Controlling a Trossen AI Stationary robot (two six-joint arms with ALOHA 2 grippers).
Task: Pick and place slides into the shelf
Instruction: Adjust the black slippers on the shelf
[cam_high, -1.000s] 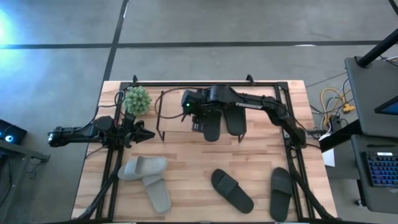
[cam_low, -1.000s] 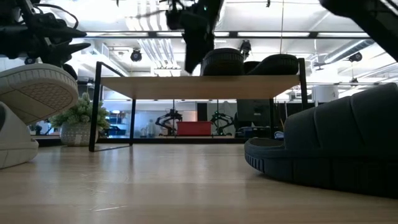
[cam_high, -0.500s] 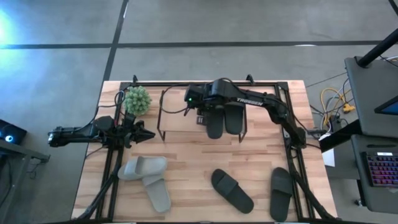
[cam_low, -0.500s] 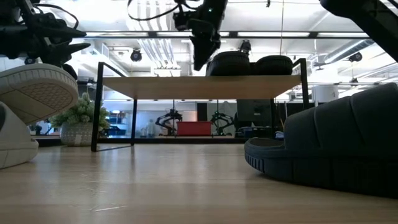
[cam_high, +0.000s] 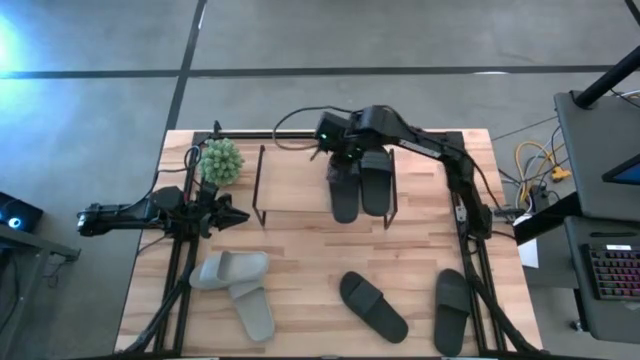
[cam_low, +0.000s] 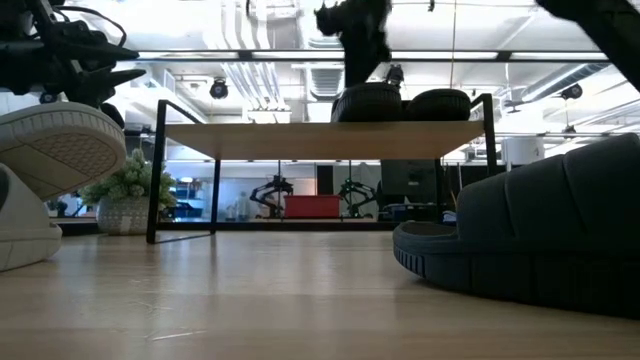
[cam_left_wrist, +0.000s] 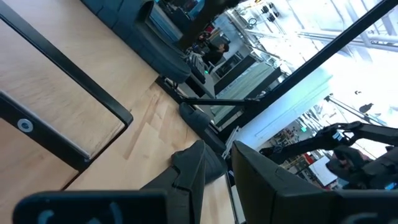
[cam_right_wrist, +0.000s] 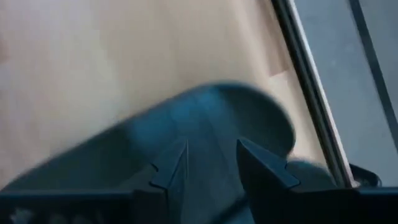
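While the left gripper (cam_high: 232, 215) waits narrow at the table's left, the right gripper (cam_high: 345, 158), fingers slightly apart and empty, hovers over two black slides (cam_high: 343, 190) on the shelf (cam_high: 258, 185).

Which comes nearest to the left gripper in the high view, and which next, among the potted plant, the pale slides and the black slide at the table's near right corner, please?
Measured from the left gripper at the table's left edge:
1. The potted plant, just behind it by the far left corner.
2. The pale slides, in front of it; close to the plant's distance, so the top two are nearly level.
3. The black slide, clearly farthest, at the near right corner.
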